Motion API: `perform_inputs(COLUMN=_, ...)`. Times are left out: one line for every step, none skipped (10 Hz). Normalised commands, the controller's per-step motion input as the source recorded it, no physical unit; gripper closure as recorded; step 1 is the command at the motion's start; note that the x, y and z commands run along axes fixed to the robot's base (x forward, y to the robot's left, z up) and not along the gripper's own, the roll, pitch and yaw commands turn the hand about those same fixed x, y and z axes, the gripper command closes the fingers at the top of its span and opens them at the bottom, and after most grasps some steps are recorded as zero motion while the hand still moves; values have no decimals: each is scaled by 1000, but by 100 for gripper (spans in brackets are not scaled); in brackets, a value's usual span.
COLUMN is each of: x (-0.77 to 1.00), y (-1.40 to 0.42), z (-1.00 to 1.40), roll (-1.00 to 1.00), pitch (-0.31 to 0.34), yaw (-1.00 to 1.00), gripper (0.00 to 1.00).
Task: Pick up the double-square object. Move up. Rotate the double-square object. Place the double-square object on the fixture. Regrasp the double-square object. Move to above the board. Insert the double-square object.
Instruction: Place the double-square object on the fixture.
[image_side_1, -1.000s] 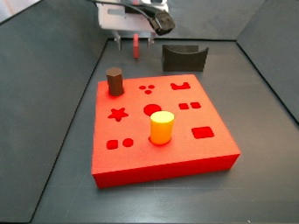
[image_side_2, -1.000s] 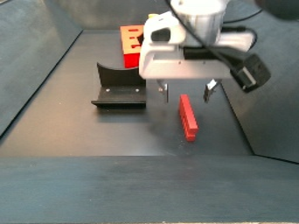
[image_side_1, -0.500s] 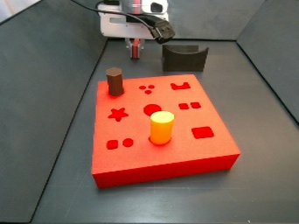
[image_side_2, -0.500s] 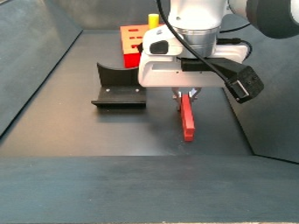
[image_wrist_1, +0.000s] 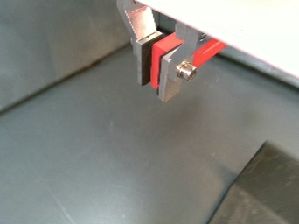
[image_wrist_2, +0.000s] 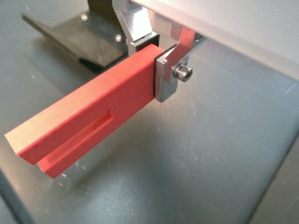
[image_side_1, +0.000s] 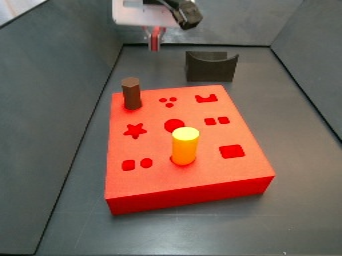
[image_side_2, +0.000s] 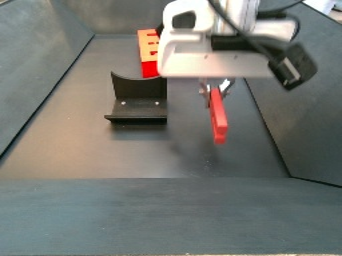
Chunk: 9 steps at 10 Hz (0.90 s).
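Note:
The double-square object (image_side_2: 218, 118), a thin red flat piece, hangs lengthwise from my gripper (image_side_2: 214, 88) above the grey floor. In both wrist views the silver fingers (image_wrist_1: 177, 74) are shut on one end of the red piece (image_wrist_2: 93, 118), which sticks far out from them. In a side view the gripper (image_side_1: 156, 36) hangs high at the back, left of the dark fixture (image_side_1: 210, 66) and beyond the red board (image_side_1: 201, 175). The fixture (image_side_2: 136, 98) stands on the floor to one side of the piece, with the board (image_side_2: 150, 45) behind it.
A brown cylinder (image_side_1: 132, 93) and a yellow cylinder (image_side_1: 185, 146) stand upright in the board. Shaped cutouts mark the board's top. Grey walls enclose the floor on all sides. A corner of the fixture (image_wrist_2: 76, 39) shows behind the held piece.
The gripper came down onto the red piece lying on the floor, shut on it, and has lifted it up off the floor.

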Motion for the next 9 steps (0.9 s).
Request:
perform_inputs(x=0, y=0, z=1000, roll=0, pitch=0, yaw=0, gripper=100)
perform_inputs(x=5, y=2, z=1000, roll=0, pitch=-4, yaw=1, gripper=100)
perform_inputs(x=-6, y=-1, z=1000, roll=-8, pitch=17, yaw=-2, gripper=100)
perform_inputs(x=-6, y=-1, z=1000, roll=-12, pitch=21, yaw=-2, gripper=100)
perform_inputs(x=-12, y=-3, z=1000, roll=-19, pitch=25, yaw=-4, gripper=100)
perform_inputs(x=-16, y=-4, z=1000, roll=-25, pitch=24, yaw=-5, gripper=100)
perform_inputs(x=-18, y=-5, z=1000, roll=-33, pitch=24, yaw=-7, gripper=100)
perform_inputs(x=-18, y=-5, z=1000, roll=-38, pitch=26, yaw=-8, gripper=100)
perform_inputs(x=-11, y=-4, z=716, roll=-50, pitch=36, yaw=-11, gripper=100)
